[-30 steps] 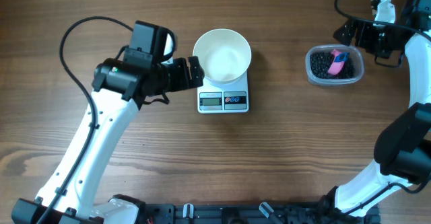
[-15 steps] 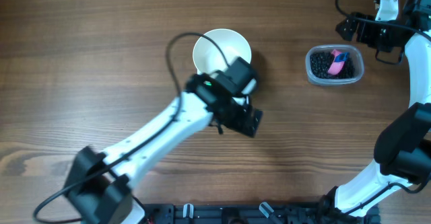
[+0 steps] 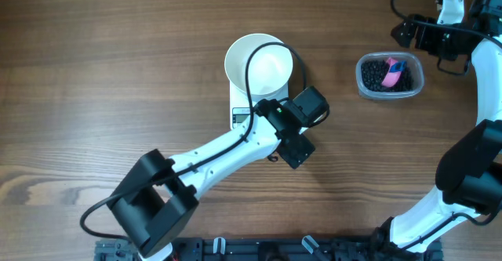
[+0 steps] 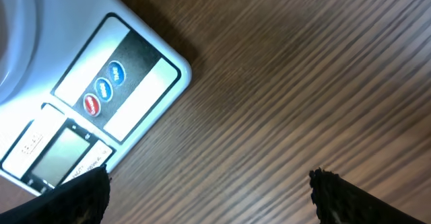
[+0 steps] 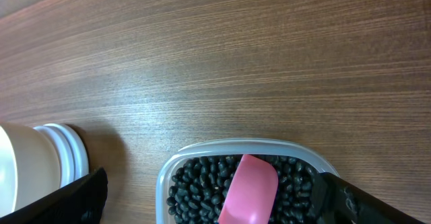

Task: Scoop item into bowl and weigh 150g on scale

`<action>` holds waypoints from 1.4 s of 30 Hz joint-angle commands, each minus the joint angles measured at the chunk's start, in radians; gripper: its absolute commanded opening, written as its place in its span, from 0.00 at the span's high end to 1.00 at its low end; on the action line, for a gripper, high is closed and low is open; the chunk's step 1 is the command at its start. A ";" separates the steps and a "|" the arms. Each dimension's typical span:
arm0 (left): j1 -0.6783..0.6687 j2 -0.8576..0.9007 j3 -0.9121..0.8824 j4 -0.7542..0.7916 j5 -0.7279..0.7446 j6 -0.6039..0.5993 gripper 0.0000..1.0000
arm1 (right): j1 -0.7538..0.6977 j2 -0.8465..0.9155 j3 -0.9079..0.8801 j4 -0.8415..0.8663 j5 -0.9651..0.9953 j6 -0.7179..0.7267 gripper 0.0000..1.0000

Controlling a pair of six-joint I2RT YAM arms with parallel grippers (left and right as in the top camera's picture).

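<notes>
Hovering both open and empty, the left gripper (image 4: 209,198) was just beside the white rectangular scale (image 4: 128,96), the right gripper (image 5: 209,198) near the glossy black beans (image 5: 192,187).

White tubular links joined by boxy black motor housings form the left arm (image 3: 227,147) and right arm (image 3: 488,81); a thin black cable (image 3: 248,77) loops off each; matte black pincer fingers (image 4: 81,200).
</notes>
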 commanded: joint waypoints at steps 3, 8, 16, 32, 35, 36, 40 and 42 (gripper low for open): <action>0.003 0.080 0.000 0.032 -0.021 0.128 0.00 | 0.005 0.019 0.016 0.003 0.006 0.000 0.00; 0.008 0.140 0.000 0.075 -0.077 0.127 0.00 | 0.005 0.019 0.016 0.003 0.006 0.000 0.00; 0.050 0.179 0.000 0.085 -0.070 0.124 0.00 | 0.005 0.019 0.016 0.003 0.006 0.001 0.00; 0.052 0.202 -0.027 0.129 -0.019 0.125 0.00 | 0.005 0.019 0.016 0.006 0.006 0.001 0.00; 0.052 0.202 -0.028 0.129 -0.019 0.125 0.00 | 0.005 0.019 0.016 0.006 0.006 0.000 0.00; 0.052 0.202 -0.028 0.128 -0.019 0.125 0.00 | 0.005 0.019 0.016 0.006 0.006 0.000 0.00; 0.061 0.202 -0.030 0.111 -0.019 0.128 0.00 | 0.005 0.019 0.016 0.006 0.006 0.001 0.00; 0.067 0.202 -0.030 0.111 -0.019 0.127 0.00 | 0.005 0.019 0.016 0.006 0.006 0.001 0.00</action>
